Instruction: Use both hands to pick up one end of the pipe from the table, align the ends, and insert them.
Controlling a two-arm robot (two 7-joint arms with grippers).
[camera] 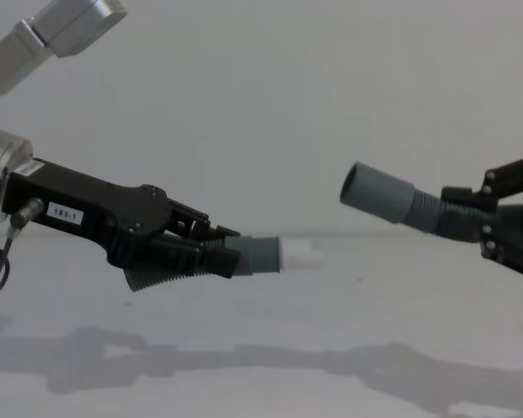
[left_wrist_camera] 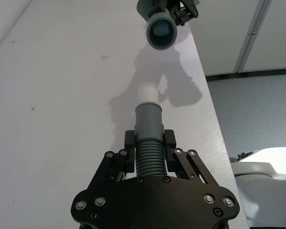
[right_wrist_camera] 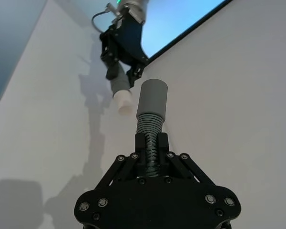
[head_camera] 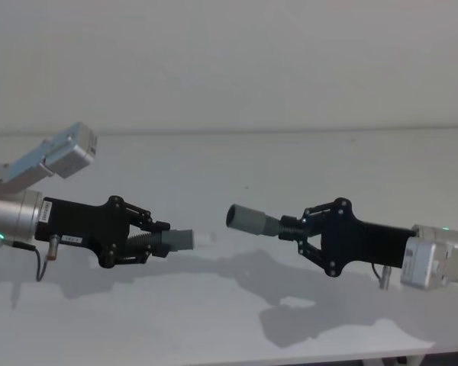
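Note:
Both grippers hold their pipe pieces in the air above the white table. My left gripper is shut on ribbed hose whose narrow smooth grey end carries a white tip pointing right. My right gripper is shut on ribbed hose behind the wider grey cuff, whose open mouth faces left. A short gap separates the two ends. In the chest view the cuff sits higher than the white tip. From the left wrist, the tip points toward the cuff mouth.
A silver link of the left arm rises at the upper left. The table's front edge runs along the lower right, with grey floor beyond the table's side. Arm shadows lie on the tabletop.

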